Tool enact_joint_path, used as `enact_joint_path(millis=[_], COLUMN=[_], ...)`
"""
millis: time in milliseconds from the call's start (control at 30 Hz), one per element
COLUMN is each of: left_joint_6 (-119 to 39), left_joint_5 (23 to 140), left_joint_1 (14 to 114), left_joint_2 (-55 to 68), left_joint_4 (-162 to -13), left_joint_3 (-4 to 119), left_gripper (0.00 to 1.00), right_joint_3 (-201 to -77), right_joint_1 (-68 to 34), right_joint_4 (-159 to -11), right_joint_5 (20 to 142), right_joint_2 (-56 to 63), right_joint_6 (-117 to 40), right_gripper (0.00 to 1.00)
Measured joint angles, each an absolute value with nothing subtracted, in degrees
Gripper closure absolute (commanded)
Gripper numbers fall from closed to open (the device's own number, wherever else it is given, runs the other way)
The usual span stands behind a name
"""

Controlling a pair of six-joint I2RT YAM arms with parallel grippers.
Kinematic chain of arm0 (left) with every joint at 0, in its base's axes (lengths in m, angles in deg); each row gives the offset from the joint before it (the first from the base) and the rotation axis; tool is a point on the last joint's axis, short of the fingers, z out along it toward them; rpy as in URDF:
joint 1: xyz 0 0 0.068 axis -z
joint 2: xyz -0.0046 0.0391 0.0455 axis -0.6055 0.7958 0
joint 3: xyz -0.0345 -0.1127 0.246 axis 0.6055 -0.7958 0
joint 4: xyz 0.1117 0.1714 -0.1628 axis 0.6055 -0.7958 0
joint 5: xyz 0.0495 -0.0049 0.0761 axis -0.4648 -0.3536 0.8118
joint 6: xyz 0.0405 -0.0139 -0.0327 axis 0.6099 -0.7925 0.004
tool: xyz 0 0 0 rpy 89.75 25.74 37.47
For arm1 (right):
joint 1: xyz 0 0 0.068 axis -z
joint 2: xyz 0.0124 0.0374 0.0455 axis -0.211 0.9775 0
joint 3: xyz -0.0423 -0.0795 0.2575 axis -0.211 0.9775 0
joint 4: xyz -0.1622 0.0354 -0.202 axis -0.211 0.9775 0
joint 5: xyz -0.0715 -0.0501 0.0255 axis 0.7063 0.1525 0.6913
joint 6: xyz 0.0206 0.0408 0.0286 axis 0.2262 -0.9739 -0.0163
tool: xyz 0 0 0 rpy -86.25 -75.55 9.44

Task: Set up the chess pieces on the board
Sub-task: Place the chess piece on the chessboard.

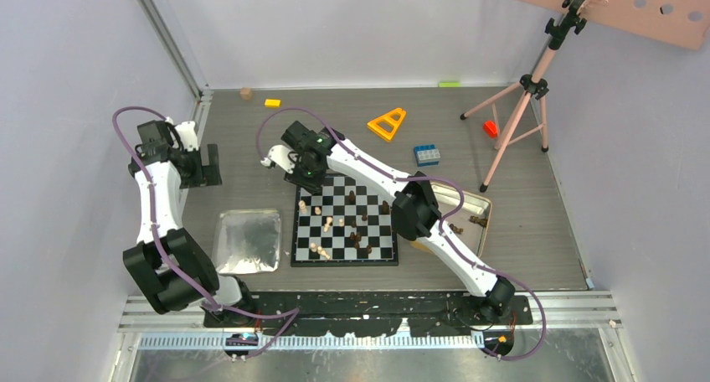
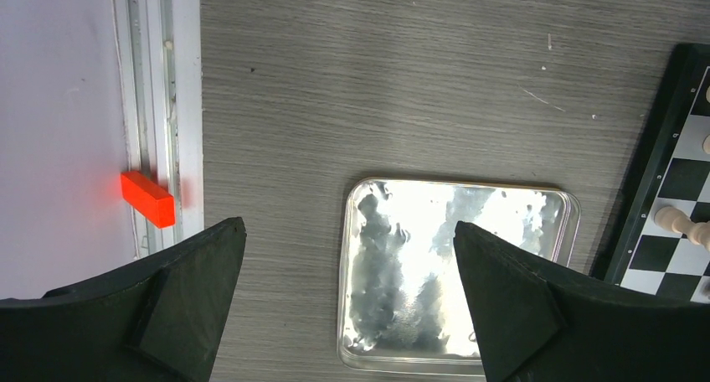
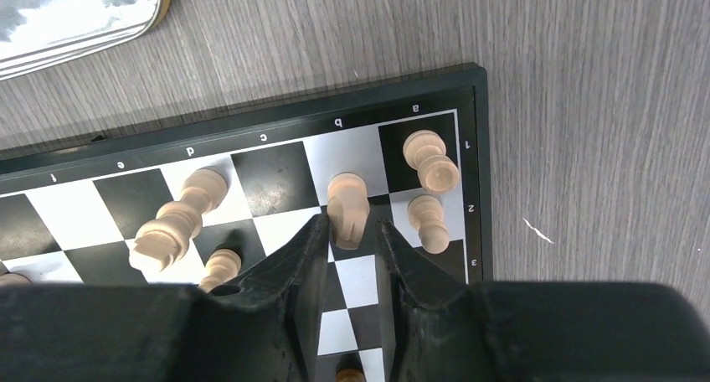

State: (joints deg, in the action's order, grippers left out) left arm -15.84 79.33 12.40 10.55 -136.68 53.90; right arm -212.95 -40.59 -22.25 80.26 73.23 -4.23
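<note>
From the top camera I see the board (image 1: 345, 220) lying flat near the middle of the desk (image 1: 251, 131), between the tray (image 1: 247, 241) on its left and the tin (image 1: 488, 204) on its right. Light and dark pieces (image 1: 326, 224) are scattered over its squares, and a few dark ones lie in the tin. The right arm reaches across the board, with the right tool (image 1: 300, 185) at the far-left corner. The left tool (image 1: 203, 166) hangs over bare desk, well left of the board. A blue brick (image 1: 426, 154) sits beyond the board.

On the left wrist camera, the left tool (image 2: 347, 227) has its fingers spread wide with nothing between them. Below it lies the tray (image 2: 452, 265), and the board (image 2: 678, 181) edge shows at the right. A red block (image 2: 148, 198) rests by the wall rail.

On the right wrist camera, the right tool (image 3: 350, 227) has its 2 fingers drawn narrow around the top of a light piece (image 3: 347, 199) in column b, near the board (image 3: 276, 122) corner. I cannot tell whether they press on it. 2 more light pieces stand just beside it in column a, and others lie toward column d. The tray (image 3: 75, 13) corner shows at the top left.
</note>
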Motion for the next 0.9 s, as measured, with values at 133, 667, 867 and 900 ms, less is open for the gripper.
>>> enact_joint_path(millis=[133, 667, 867, 900], left_joint_6=[-15.8, -15.8, -15.9, -15.9], left_joint_5=[79.2, 79.0, 78.8, 78.6], left_joint_1=[12.4, 12.4, 12.4, 12.4], left_joint_2=[10.6, 10.6, 10.6, 10.6], left_joint_4=[-136.7, -136.7, -136.7, -136.7], left_joint_3=[53.9, 53.9, 53.9, 53.9], left_gripper=[0.00, 0.00, 0.00, 0.00], right_joint_3=[-213.0, -213.0, -212.9, -212.7], right_joint_1=[-40.6, -40.6, -40.6, -40.6], right_joint_4=[-22.4, -24.4, -24.5, -24.5], right_joint_5=[80.0, 78.5, 78.2, 78.1], right_joint_2=[73.2, 73.2, 73.2, 73.2], right_joint_6=[-4.6, -6.7, -6.8, -6.8], right_gripper=[0.71, 0.74, 0.70, 0.68])
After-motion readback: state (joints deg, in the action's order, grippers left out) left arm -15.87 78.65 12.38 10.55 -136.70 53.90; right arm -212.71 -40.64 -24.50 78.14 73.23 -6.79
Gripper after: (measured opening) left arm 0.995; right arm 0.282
